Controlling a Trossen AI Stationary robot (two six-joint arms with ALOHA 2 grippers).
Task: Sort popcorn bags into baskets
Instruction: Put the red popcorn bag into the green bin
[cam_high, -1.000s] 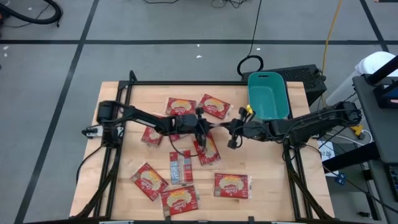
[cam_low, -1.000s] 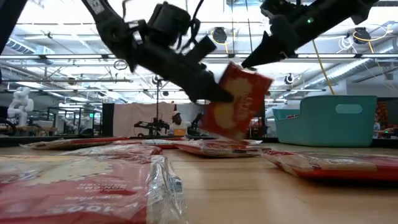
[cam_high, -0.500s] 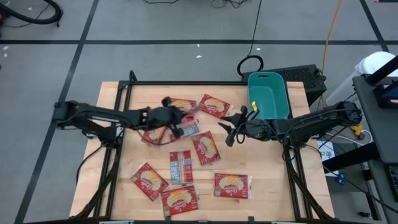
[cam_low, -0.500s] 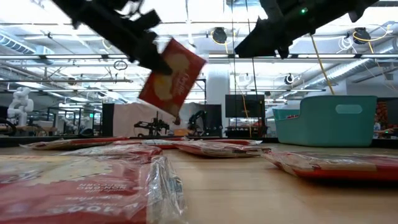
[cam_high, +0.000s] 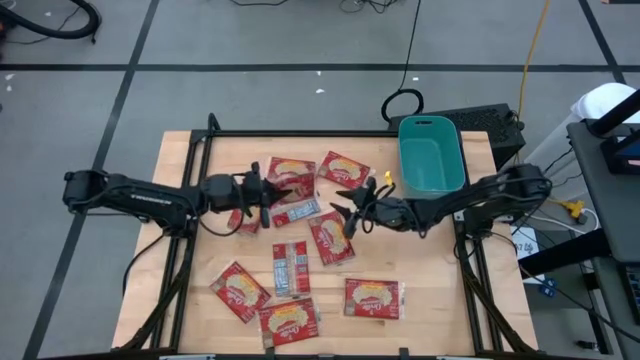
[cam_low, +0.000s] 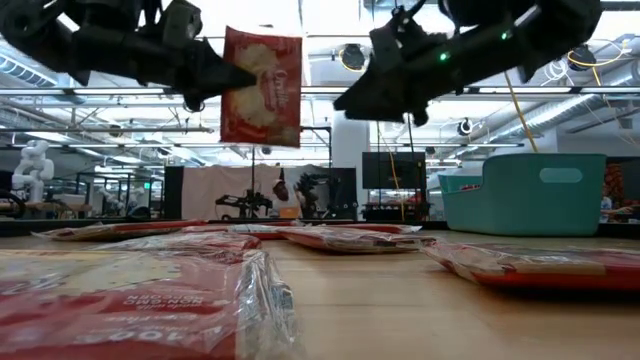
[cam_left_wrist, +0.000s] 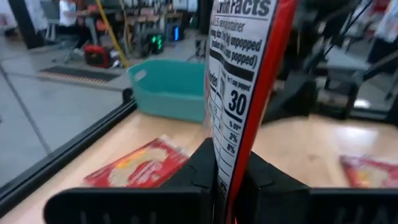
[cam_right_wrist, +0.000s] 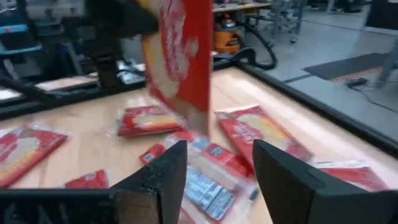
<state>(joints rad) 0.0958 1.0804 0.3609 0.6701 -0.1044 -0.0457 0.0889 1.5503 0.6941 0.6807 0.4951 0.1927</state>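
presently, an inventory of the wooden table (cam_high: 430, 300) as it stood.

held packet: one red popcorn bag (cam_low: 261, 86) hung upright in the air above the middle of the table, pinched at its edge by the left gripper (cam_high: 262, 191), whose fingers were clamped tight on it; the left wrist view showed its nutrition panel (cam_left_wrist: 239, 93) rising between the two dark fingers (cam_left_wrist: 202, 165).

right gripper (cam_high: 352, 212): hovered above the middle of the table, just beside the held packet and apart from it, fingers (cam_right_wrist: 163, 174) spread wide with nothing between them.

loose packets: two lay near the far edge (cam_high: 345, 170); one lay under the right gripper (cam_high: 331, 238); one silver-sided packet (cam_high: 290, 268) lay at the centre; three lay toward the near edge (cam_high: 372, 298), the leftmost (cam_high: 239, 290) turned askew.

basket: one teal bin (cam_high: 431, 153) sat at the far right corner of the table, no packet seen inside it from above; in the low view it stood at the right (cam_low: 530, 192).
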